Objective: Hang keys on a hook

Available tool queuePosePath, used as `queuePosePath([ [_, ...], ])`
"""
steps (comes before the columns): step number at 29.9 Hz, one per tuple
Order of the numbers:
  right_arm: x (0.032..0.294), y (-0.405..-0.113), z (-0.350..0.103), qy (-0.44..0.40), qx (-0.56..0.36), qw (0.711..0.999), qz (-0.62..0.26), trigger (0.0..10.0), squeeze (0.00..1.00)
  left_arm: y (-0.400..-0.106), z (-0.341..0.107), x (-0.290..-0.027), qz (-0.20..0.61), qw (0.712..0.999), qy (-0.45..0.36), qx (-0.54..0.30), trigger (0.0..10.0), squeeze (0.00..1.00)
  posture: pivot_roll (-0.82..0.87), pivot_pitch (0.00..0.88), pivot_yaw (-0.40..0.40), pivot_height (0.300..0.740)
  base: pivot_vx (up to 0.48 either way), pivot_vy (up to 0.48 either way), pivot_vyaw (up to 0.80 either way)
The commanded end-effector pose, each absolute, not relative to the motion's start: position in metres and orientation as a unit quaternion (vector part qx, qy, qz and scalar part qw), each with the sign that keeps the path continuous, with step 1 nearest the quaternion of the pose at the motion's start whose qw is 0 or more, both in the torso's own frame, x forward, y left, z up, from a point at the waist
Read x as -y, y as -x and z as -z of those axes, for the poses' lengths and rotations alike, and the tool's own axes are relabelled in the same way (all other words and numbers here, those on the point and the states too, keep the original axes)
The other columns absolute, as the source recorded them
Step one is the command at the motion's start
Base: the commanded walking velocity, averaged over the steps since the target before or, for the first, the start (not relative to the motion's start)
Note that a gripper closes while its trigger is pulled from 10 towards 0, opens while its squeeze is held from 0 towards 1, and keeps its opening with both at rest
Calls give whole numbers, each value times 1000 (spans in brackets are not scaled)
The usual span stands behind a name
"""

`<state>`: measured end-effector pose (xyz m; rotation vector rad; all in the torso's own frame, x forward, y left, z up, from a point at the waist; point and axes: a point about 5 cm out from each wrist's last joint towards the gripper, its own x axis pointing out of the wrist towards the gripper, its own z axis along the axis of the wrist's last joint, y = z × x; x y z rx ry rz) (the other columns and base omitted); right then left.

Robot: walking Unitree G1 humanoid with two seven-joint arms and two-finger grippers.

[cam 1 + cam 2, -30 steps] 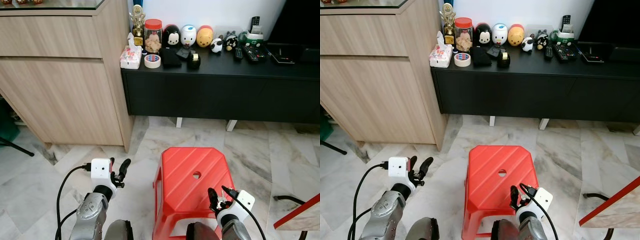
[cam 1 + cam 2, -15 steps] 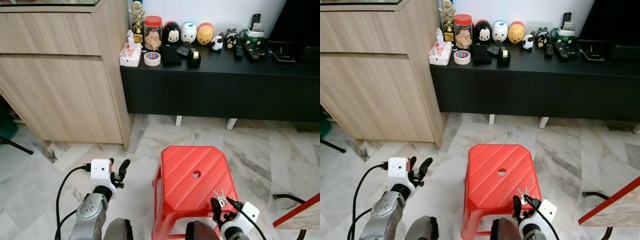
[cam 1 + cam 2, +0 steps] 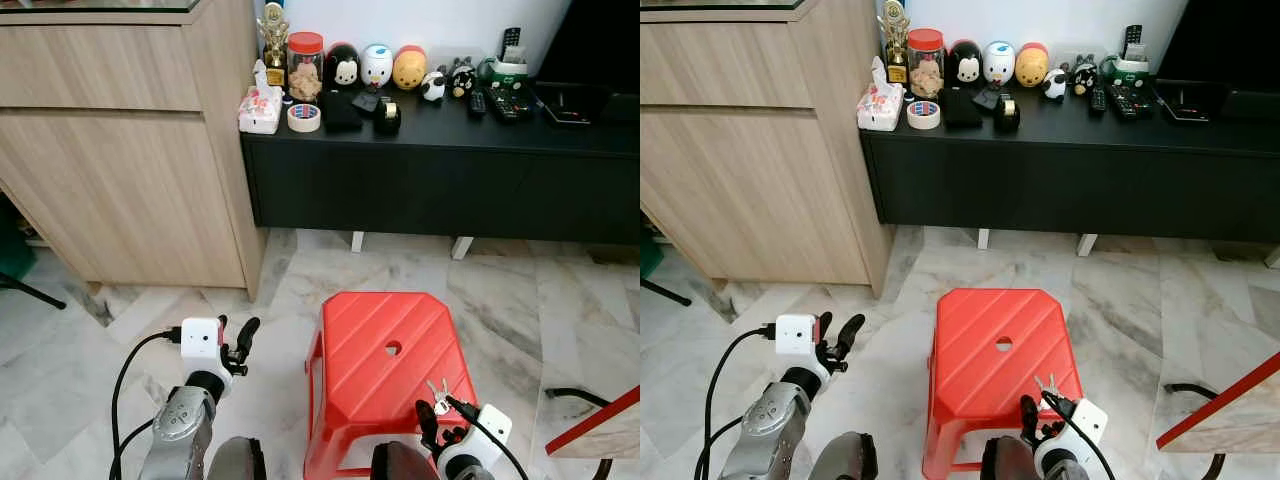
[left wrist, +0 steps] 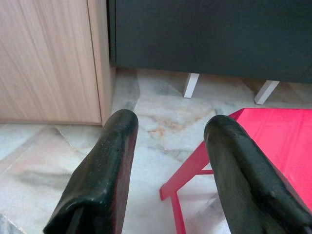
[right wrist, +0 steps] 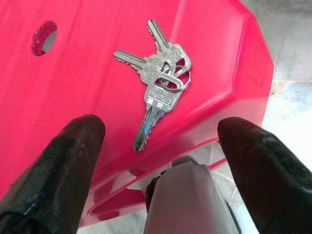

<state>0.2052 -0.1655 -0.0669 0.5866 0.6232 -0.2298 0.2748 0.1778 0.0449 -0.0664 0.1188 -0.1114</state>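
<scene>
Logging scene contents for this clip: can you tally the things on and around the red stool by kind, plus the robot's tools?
Keys on one ring, lying on the stool: 3
Red stool: 1
Left tool, open, held above the floor: 1
Right tool, open, at the stool's near edge by the keys: 1
Total: 6

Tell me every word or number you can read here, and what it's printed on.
"ABASS", or close to it: stamped on the head of the lowest of the keys on the red stool.
Stamps on the other two keys: too small to read.
Labels on the jar and tissue pack: too blurred.
</scene>
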Motion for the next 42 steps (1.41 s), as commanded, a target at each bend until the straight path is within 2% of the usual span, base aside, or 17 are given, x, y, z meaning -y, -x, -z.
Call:
queuePosePath([
  [1, 164, -206, 67, -285, -308, 901, 112, 10000, 0, -272, -39, -177, 59, 995, 24, -73, 10000, 0, 17, 75, -58, 626, 0, 0, 0],
  [23, 165, -216, 67, -314, -336, 876, 145, 10000, 0, -272, -41, -178, 59, 996, 17, -68, 10000, 0, 30, 97, -54, 626, 0, 0, 0],
  [25, 165, -216, 67, -314, -338, 875, 146, 9647, 0, -272, -41, -178, 59, 996, 17, -68, 10000, 0, 31, 99, -54, 626, 0, 0, 0],
  [26, 166, -215, 67, -314, -339, 874, 147, 2078, 0, -273, -41, -178, 59, 996, 16, -68, 10000, 0, 31, 99, -54, 626, 0, 0, 0],
  [27, 166, -214, 68, -312, -341, 874, 148, 431, 0, -273, -41, -178, 59, 996, 16, -68, 10000, 0, 31, 99, -54, 626, 0, 0, 0],
  [28, 167, -214, 68, -311, -342, 874, 149, 0, 0, -273, -41, -178, 60, 996, 15, -68, 10000, 0, 31, 99, -54, 626, 0, 0, 0],
  [42, 171, -204, 74, -310, -357, 867, 161, 0, 0, -271, -40, -178, 60, 996, 11, -70, 10000, 0, 34, 102, -53, 626, 0, 0, 0],
])
